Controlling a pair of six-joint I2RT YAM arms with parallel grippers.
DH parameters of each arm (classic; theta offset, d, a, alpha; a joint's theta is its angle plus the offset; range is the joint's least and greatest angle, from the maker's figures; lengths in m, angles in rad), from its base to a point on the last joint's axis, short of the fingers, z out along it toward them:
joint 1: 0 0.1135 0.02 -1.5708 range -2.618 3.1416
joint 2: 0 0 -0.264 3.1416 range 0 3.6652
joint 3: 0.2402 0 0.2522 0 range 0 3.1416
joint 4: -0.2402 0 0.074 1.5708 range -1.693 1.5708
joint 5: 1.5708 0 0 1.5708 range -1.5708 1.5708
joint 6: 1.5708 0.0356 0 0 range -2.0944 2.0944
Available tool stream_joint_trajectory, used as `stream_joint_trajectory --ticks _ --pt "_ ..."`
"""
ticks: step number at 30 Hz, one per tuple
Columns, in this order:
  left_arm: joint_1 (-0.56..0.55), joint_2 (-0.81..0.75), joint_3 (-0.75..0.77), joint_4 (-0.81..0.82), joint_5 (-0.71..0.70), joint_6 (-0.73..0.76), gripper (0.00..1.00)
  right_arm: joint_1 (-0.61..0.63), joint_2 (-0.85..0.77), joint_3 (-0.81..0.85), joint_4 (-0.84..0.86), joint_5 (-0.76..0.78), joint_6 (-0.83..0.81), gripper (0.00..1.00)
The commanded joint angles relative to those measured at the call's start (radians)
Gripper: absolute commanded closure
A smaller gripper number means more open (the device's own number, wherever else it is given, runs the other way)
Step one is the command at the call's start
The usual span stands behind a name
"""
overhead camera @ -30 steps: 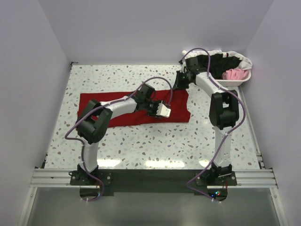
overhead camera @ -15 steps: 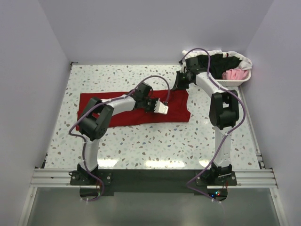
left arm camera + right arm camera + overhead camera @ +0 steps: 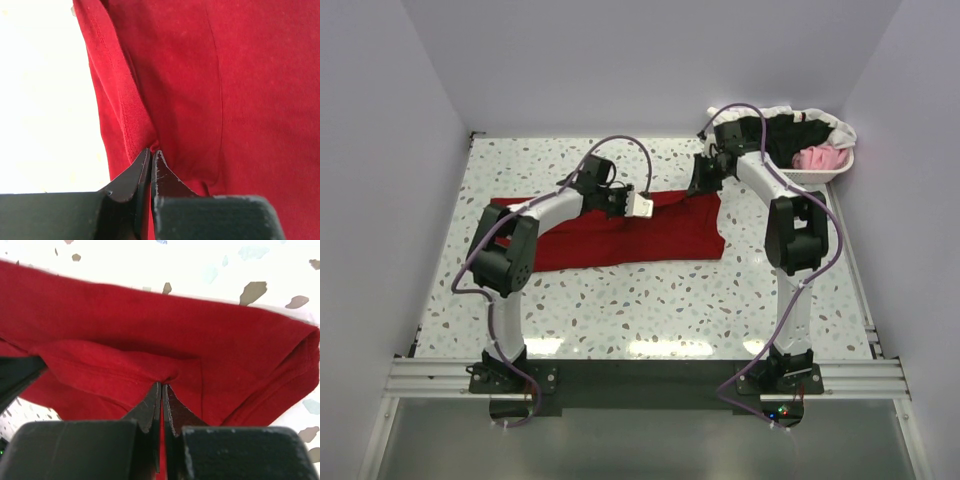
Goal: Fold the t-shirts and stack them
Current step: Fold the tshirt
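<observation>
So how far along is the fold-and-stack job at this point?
Early. Done: the dark red t-shirt lies on the table as a long band, apparently folded once. In hand: the left gripper and right gripper are both shut on its far edge. Left: finishing that fold, then the black garment, pink garment and white garment in the basket; no stack exists yet.

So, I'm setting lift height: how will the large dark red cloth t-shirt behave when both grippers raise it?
Probably floppy: the dark red t-shirt puckers into folds where the left gripper and right gripper pinch it shut. It would likely sag between those two pinches, since nothing grips its wide middle. Seemingly light, as thin fingertip pinches hold it.
</observation>
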Motion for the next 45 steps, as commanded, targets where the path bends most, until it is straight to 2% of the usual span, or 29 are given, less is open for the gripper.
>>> stream_joint_trajectory --ticks 1,10,11,13,14,15,18,20,22,23,25,26,32,37,40,43,45 --pt "0.005 -0.077 -0.004 -0.041 0.059 0.07 1.0 -0.006 0.001 0.051 -0.104 -0.051 -0.068 1.0" --pt "0.005 -0.08 -0.043 -0.139 0.073 0.178 1.0 -0.006 -0.001 0.006 -0.238 -0.086 -0.165 0.98" --pt "0.005 -0.08 -0.044 -0.154 0.072 0.192 1.0 -0.003 -0.004 -0.003 -0.246 -0.092 -0.172 0.91" --pt "0.005 -0.085 -0.047 -0.174 0.07 0.21 0.92 0.002 -0.005 -0.011 -0.272 -0.104 -0.194 0.79" --pt "0.005 -0.091 -0.047 -0.203 0.07 0.227 0.89 0.002 -0.009 -0.014 -0.283 -0.103 -0.203 0.69" --pt "0.007 -0.103 -0.044 -0.22 0.07 0.23 0.81 0.005 -0.018 -0.014 -0.306 -0.097 -0.223 0.66" --pt "0.017 -0.148 -0.037 -0.292 0.098 0.203 0.68 0.004 -0.059 -0.005 -0.336 -0.062 -0.273 0.58" --pt "0.028 -0.174 -0.037 -0.338 0.131 0.132 0.66 0.002 -0.093 -0.008 -0.338 -0.039 -0.293 0.55" --pt "0.05 -0.211 -0.049 -0.34 0.133 0.046 0.64 0.007 -0.145 -0.021 -0.324 -0.034 -0.307 0.55" --pt "0.057 -0.22 -0.055 -0.329 0.124 -0.066 0.64 0.011 -0.159 -0.035 -0.324 -0.023 -0.313 0.55" --pt "0.102 -0.229 -0.052 -0.346 0.131 -0.165 0.64 0.04 -0.185 -0.046 -0.338 0.01 -0.341 0.57" --pt "0.116 -0.228 -0.047 -0.367 0.122 -0.268 0.64 0.053 -0.193 -0.064 -0.343 0.026 -0.35 0.6" --pt "0.289 -0.228 -0.07 -0.368 0.179 -0.572 0.68 0.18 -0.196 -0.141 -0.352 0.176 -0.398 0.65" --pt "0.482 -0.272 -0.08 -0.337 0.237 -0.675 0.69 0.229 -0.098 -0.105 -0.323 0.299 -0.424 0.68" --pt "0.582 -0.291 -0.038 -0.37 0.25 -0.671 0.67 0.228 -0.003 -0.063 -0.307 0.366 -0.461 0.7" --pt "0.675 -0.346 -0.024 -0.363 0.259 -0.657 0.65 0.228 0.106 0.017 -0.292 0.432 -0.507 0.72" --pt "0.728 -0.414 -0.047 -0.285 0.221 -0.686 0.64 0.228 0.189 0.115 -0.268 0.492 -0.546 0.72"
